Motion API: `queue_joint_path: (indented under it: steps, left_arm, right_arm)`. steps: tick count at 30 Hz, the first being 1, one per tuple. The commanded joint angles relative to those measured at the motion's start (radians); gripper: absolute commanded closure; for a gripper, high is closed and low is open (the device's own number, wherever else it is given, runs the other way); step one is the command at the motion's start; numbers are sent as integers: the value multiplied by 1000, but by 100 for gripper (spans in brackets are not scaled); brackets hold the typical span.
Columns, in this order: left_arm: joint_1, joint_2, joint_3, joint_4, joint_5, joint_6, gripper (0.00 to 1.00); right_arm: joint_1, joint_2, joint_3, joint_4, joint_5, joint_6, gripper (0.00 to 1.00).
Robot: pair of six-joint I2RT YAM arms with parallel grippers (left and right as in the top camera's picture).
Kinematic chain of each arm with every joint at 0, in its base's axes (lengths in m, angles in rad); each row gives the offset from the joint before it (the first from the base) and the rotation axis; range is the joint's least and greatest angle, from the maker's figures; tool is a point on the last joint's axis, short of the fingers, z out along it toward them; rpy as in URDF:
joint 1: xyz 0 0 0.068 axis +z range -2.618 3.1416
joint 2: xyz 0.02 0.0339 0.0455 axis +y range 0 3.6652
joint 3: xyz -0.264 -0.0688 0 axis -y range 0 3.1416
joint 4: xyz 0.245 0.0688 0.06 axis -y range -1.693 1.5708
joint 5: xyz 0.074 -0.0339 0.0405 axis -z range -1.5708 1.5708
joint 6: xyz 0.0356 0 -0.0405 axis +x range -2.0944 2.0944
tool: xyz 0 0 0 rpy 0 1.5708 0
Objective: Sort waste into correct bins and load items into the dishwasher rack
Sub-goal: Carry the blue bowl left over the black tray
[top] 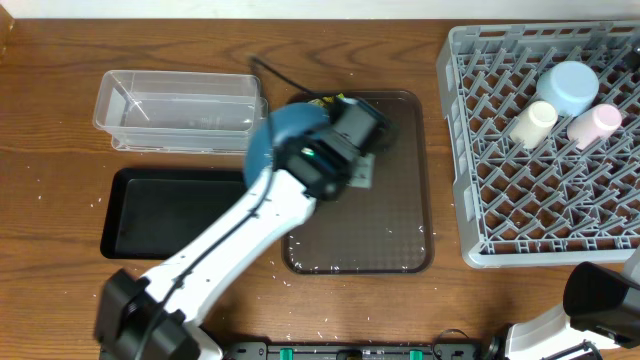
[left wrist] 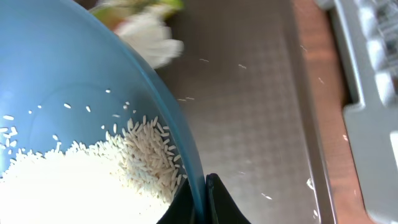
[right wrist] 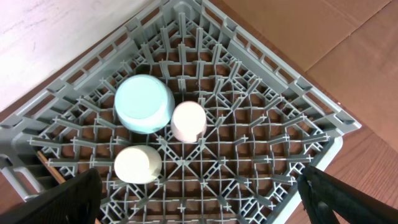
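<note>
Where the rice (left wrist: 81, 180) sits: heaped in the dark-blue dish (left wrist: 74, 81), at the left edge of the brown tray (top: 390, 220), beside the clear tub (top: 180, 105).
Left claw (left wrist: 202, 202): clamped on the dish rim.
Right claw (right wrist: 199, 180): spread wide, empty, above the rack (top: 500, 150).
Rack contents: light-blue bowl (top: 572, 87), pink cup (top: 595, 124), cream cup (top: 533, 122), close together.
Wrapper (left wrist: 149, 31): on the brown tray.

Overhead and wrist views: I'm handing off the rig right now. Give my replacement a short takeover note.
Left gripper: shut on the rim of the dark-blue dish, rice inside, at the brown tray's left edge near the clear tub.
Right gripper: open, empty, above the dishwasher rack.
Done: light-blue bowl, pink cup and cream cup are in the rack.
Left: rice into a bin, wrapper with crumpled paper off the brown tray into a bin, dish into the rack. Clear tub and black tray look empty.
</note>
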Motion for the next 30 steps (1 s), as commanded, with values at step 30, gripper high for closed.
queue_joint_path:
  steps: [30]
  left_arm:
    - [649,-90,-14,-113,676,13,94]
  right_arm:
    - [-3,5,1,-1,18,-11,1]
